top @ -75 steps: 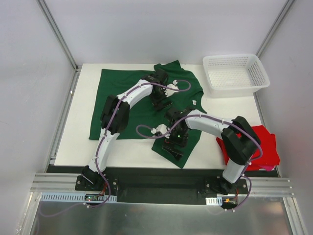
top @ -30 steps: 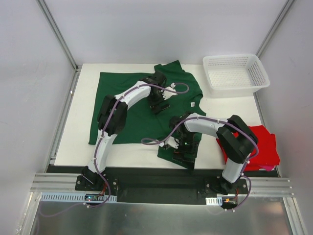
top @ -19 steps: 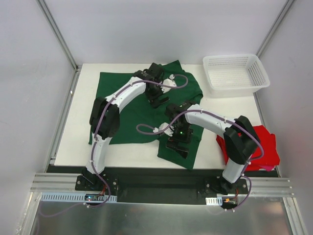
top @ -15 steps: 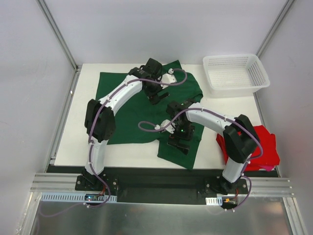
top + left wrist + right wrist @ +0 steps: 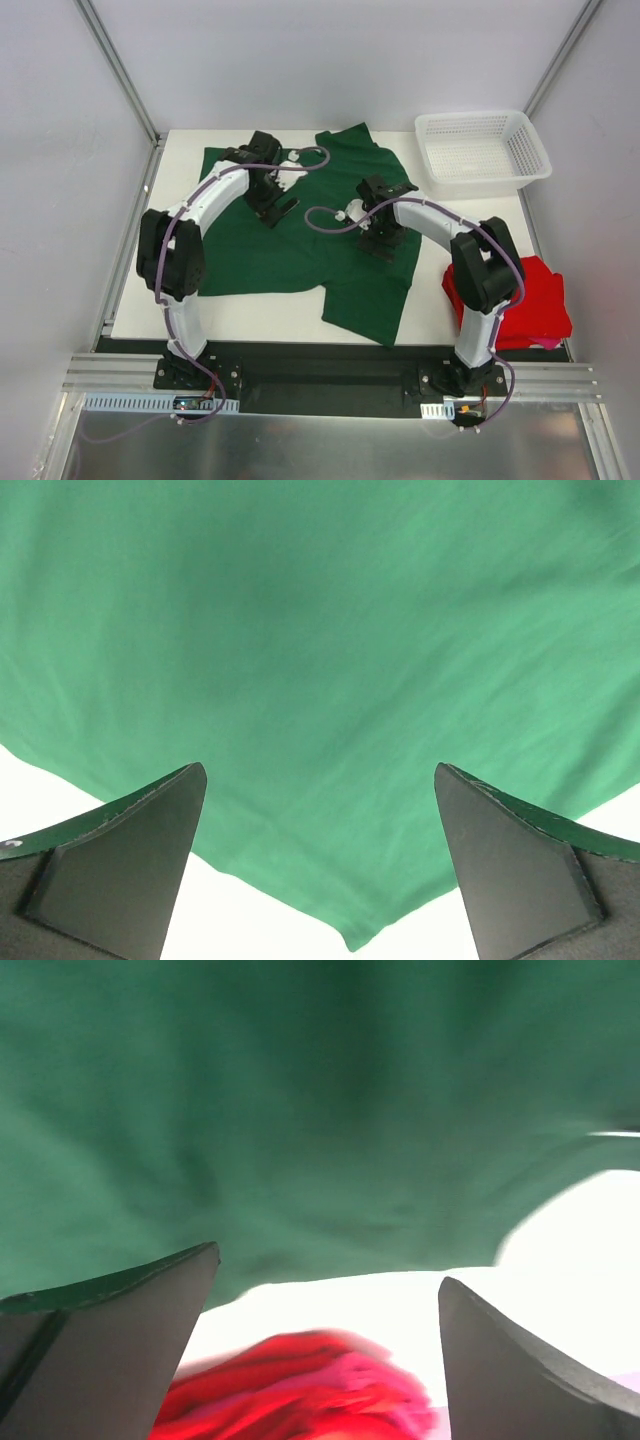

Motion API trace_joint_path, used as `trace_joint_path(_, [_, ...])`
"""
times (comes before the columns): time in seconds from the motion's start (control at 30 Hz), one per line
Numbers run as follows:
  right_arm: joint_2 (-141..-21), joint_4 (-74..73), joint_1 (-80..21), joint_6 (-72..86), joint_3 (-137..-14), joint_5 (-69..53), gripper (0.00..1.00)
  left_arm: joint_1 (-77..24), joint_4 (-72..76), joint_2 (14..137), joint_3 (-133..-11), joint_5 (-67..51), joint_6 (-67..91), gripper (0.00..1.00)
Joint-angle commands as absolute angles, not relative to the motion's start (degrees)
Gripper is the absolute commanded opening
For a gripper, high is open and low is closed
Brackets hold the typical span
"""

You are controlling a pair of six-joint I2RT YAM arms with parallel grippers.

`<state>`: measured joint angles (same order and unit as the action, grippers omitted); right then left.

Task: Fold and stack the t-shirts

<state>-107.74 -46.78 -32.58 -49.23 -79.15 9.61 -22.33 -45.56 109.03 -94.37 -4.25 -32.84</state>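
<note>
You have two t-shirts on the table (image 5: 250,312). Nearest you, the red t-shirt (image 5: 540,300) lies bunched at the near right corner. The dark green t-shirt (image 5: 300,250) is spread across the middle, one flap reaching toward the near edge. Both grippers hover over it, jaws wide and holding nothing: the right gripper (image 5: 385,242) on its right side, the left gripper (image 5: 274,206) farther back on its left. One white mesh basket (image 5: 480,178) sits at the far right corner; both shirts lie outside it.
</note>
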Motion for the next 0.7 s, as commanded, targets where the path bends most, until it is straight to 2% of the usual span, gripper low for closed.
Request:
trace_joint_path(0.0, [-105.38,-35.34,-31.29,-53.78,-77.88,17.4,0.96,-19.51,-47.64,103.28,-88.87,-2.99,-30.59,0.99])
trace_joint_path(0.37, [-107.05,-29.71,-29.97,-56.42,-75.68,19.07,0.96,-18.9,-48.69,93.52,-72.35,-3.16,-29.62,0.99])
trace_joint_path(0.5, [-106.79,-26.81,-29.27,-58.44,-73.66,20.3,0.96,-20.3,-49.13,92.2,-71.45,-3.87,-29.44,0.99])
trace_joint_path(0.67, [-107.22,-25.58,-28.3,-59.5,-73.04,20.74,0.96,-26.61,-49.39,93.16,-74.09,-3.86,-29.88,0.99])
